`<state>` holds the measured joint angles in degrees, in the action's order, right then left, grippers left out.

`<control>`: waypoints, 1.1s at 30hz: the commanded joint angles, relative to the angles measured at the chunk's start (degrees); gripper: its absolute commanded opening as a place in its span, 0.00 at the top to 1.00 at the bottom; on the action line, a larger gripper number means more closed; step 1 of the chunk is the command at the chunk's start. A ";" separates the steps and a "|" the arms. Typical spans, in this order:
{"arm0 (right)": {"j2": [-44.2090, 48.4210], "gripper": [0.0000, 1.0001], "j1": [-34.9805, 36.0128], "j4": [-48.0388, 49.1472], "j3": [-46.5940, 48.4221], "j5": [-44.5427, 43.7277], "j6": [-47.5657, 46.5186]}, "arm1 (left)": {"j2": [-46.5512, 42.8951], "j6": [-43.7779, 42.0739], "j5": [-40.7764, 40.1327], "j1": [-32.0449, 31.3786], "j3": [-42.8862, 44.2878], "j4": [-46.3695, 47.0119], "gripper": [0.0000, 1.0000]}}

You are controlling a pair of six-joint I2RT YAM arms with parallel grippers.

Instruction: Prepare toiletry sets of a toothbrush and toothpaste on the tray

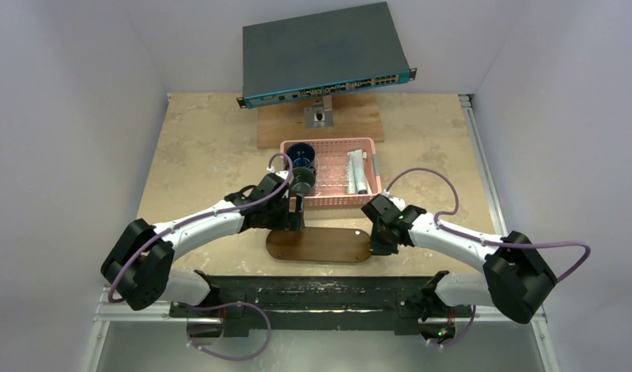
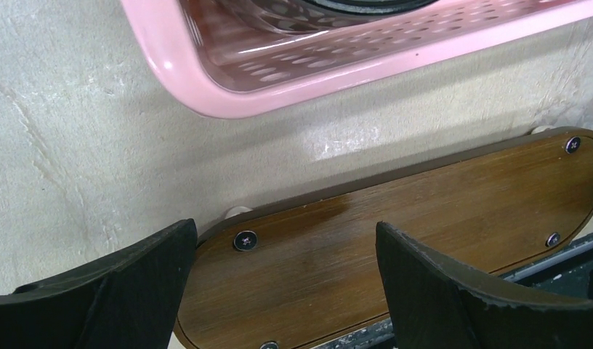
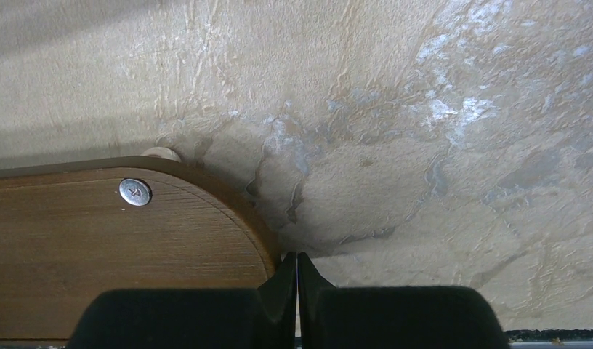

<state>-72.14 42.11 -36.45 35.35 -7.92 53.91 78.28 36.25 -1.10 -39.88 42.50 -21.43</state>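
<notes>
The tray [image 1: 319,244] is a dark-brown oblong board lying bare just in front of the pink basket; screw heads show on its face in the left wrist view [image 2: 395,233] and the right wrist view [image 3: 97,240]. The toiletry sets [image 1: 355,172], white and silvery in clear wrap, lie in the basket's right half. My left gripper [image 1: 294,222] is open and empty above the tray's left end [image 2: 285,240]. My right gripper [image 1: 377,242] is shut and empty, with its tips [image 3: 297,256] at the tray's right end rim.
The pink perforated basket [image 1: 336,203] also holds a blue mug [image 1: 301,153] and a dark mug [image 1: 302,183] on its left side; its rim shows in the left wrist view [image 2: 206,87]. A network switch [image 1: 324,54] stands on a wooden base behind. A black rail [image 1: 313,291] runs along the near edge.
</notes>
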 commanded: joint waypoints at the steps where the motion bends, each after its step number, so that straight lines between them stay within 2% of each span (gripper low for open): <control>1: -0.46 1.00 0.43 1.03 2.16 -0.40 0.90 | -1.14 -0.09 2.34 -0.12 -0.78 2.28 0.07; 16: -2.63 1.00 0.43 -1.30 6.13 -2.96 0.67 | -5.33 0.06 3.14 -0.09 -4.51 1.18 0.07; 22: -3.28 1.00 0.37 -5.96 8.71 -8.97 0.58 | -6.46 -0.26 1.31 -0.05 -3.70 0.07 0.07; 25: -3.70 1.00 0.41 -8.52 10.46 -12.36 0.22 | -8.08 -0.47 -2.37 -0.14 -1.56 -2.49 0.07; 30: -3.01 0.93 0.42 -10.85 14.84 -16.00 -1.92 | -13.15 -0.07 -7.31 -0.13 1.59 -7.14 0.06; 33: -1.93 0.81 0.42 -11.29 17.98 -17.34 -4.28 | -17.22 0.32 -8.65 -0.17 3.42 -9.71 0.04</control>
<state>-75.85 42.11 -45.71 48.10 -20.21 52.75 66.67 36.38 -5.50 -39.88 41.43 -27.64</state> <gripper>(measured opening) 0.116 0.949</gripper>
